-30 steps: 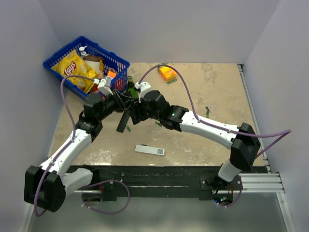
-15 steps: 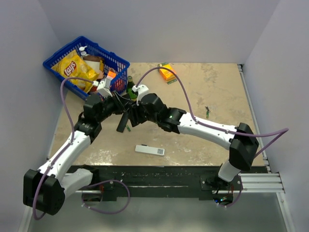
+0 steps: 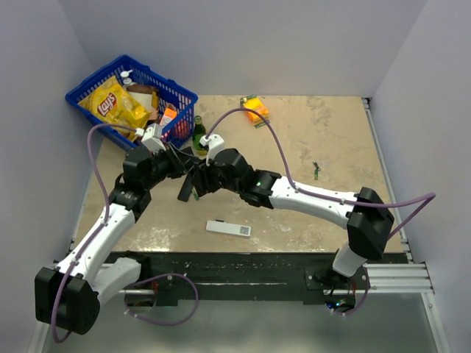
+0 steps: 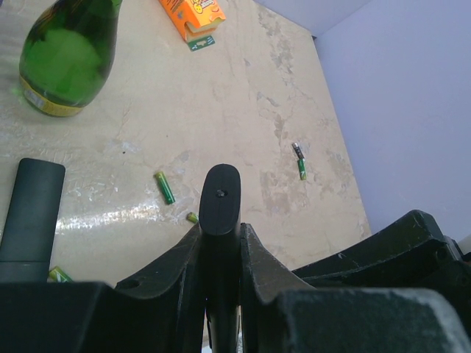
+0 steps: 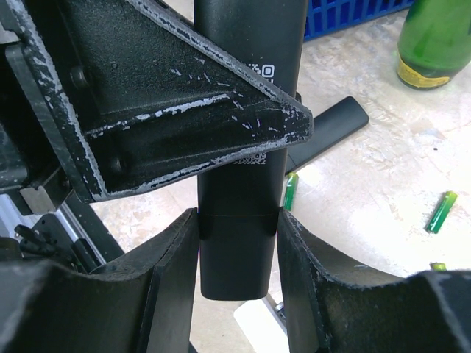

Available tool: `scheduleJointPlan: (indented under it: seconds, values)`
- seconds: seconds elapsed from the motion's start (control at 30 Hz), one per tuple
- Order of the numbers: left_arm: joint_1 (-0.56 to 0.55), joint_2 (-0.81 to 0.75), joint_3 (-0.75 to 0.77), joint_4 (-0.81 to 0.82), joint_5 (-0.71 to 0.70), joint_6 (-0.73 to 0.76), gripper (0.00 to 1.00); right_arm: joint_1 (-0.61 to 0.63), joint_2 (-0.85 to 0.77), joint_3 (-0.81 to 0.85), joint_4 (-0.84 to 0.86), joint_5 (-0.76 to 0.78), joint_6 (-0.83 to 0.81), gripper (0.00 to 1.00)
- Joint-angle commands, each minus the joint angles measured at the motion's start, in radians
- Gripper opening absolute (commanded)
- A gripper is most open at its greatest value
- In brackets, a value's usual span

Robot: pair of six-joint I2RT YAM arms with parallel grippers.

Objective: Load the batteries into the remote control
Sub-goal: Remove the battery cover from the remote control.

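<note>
The remote control (image 3: pixel 188 187) is held tilted above the table (image 3: pixel 331 147), left of centre, where the two arms meet. The left gripper (image 4: pixel 221 234) is clamped on it, its jaws pressed against both sides of the narrow body. The right gripper (image 5: pixel 237 228) is likewise closed on the remote control, one finger set against each side. The batteries (image 4: pixel 164 187) are found loose on the table below, with two lying well apart to the right. A flat black strip (image 4: pixel 33 209) is laid near the green bottle (image 4: pixel 65 55). A white remote (image 3: pixel 228 229) is noted nearer the arm bases.
</note>
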Motion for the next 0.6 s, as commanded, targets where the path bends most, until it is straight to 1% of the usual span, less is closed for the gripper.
scheduleJointPlan:
  seconds: [0.0,0.57]
  values:
    - [0.070,-0.037,0.015,0.186,-0.119,-0.007,0.00,0.036,0.006,-0.051,-0.188,-0.089,-0.027,0.27]
    - [0.116,-0.042,0.021,0.183,-0.114,-0.002,0.00,0.067,0.007,-0.059,-0.223,-0.108,-0.041,0.27]
